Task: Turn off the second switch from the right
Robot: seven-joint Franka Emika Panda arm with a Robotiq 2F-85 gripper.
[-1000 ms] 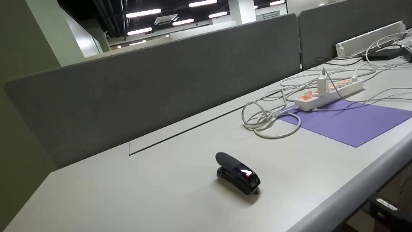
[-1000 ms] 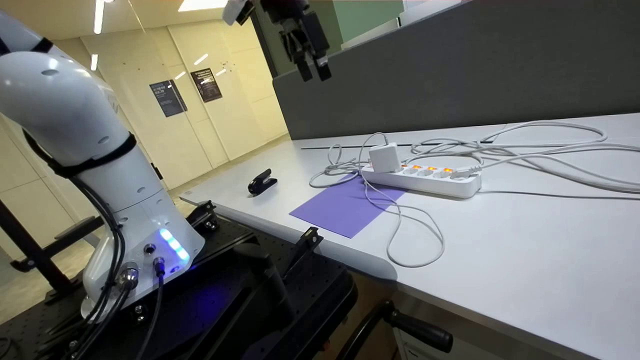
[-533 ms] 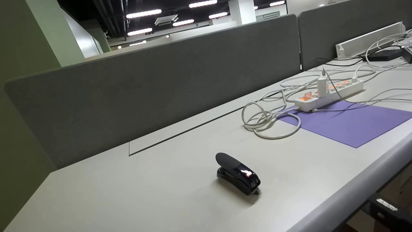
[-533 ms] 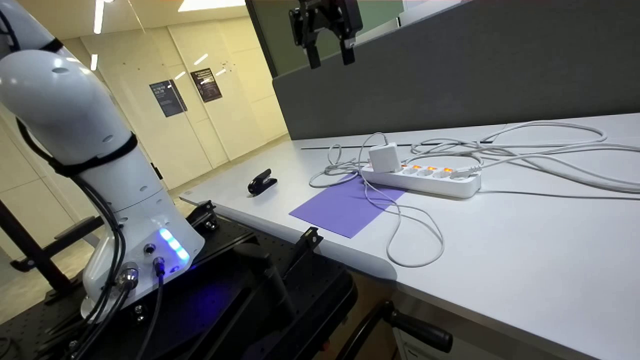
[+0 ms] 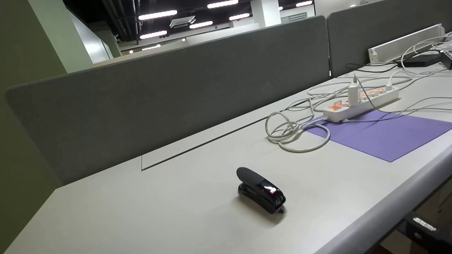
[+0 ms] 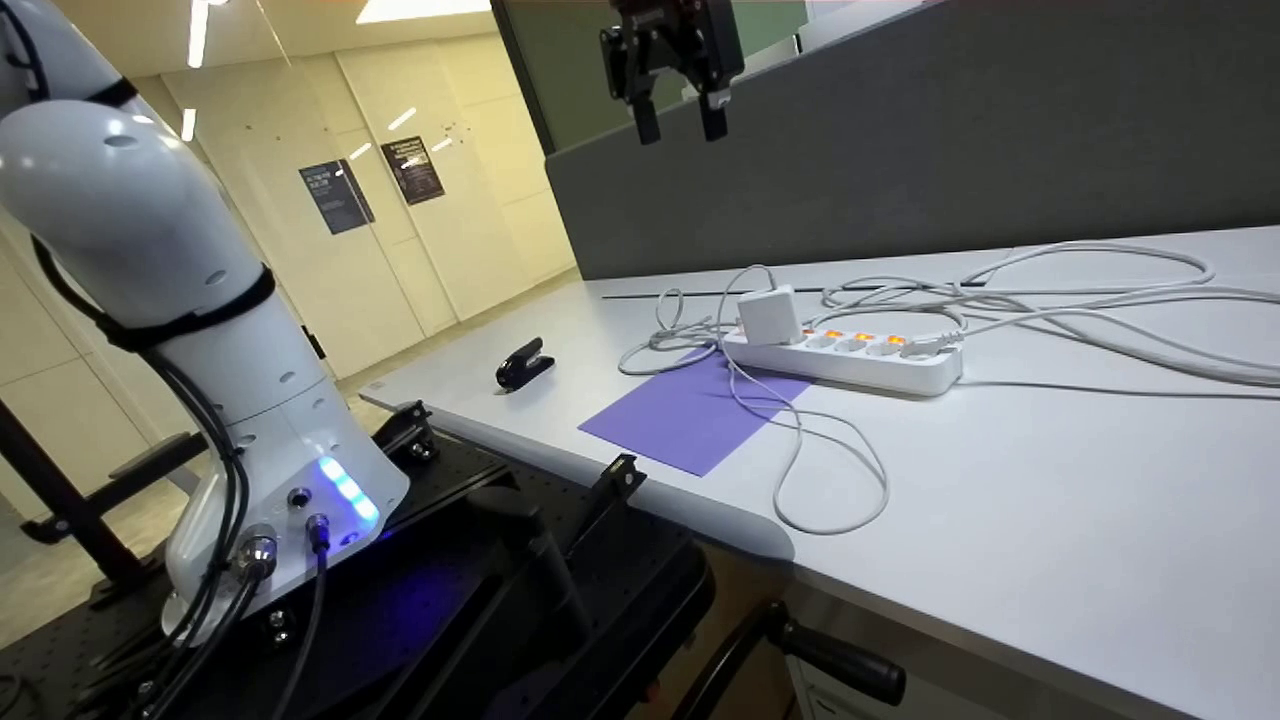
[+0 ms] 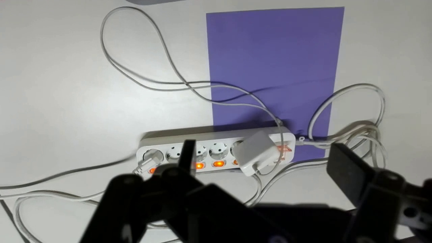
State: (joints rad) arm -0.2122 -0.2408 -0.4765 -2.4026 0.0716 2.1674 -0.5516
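Switches point(image 7: 218, 163) run in a row along the white pwr strip point(image 7: 209, 140), those visible lit orange; in wrist view part of the row is blocked, so can't tell the full count. Pwr strip lies on the surface point(image 5: 159, 211), 1 end over the edge of a purple sheet point(image 7: 270, 57). White adapter point(image 7: 258, 152) is plugged in nr that end, plug point(image 7: 148, 163) @ the opp. end. Thin cable point(image 7: 168, 58) loops across purple sheet & surface; coiled cables point(image 5: 298, 151) lie just beside the pwr strip. Gripper point(image 6: 681, 124) hangs over the surface, well apart from pwr strip, jaws spread w/ a wide gap b/w the fingertips. Blk stapler point(image 5: 261, 190) sits on the surface, well away from pwr strip, seen in both exterior views. Grey partition point(image 6: 900, 170) stands along the surface's edge. In an exterior view the white arm point(image 6: 262, 385) stands on a blk platform point(image 6: 650, 560) beside the surface, blue lights point(image 6: 350, 488) lit @ its base.
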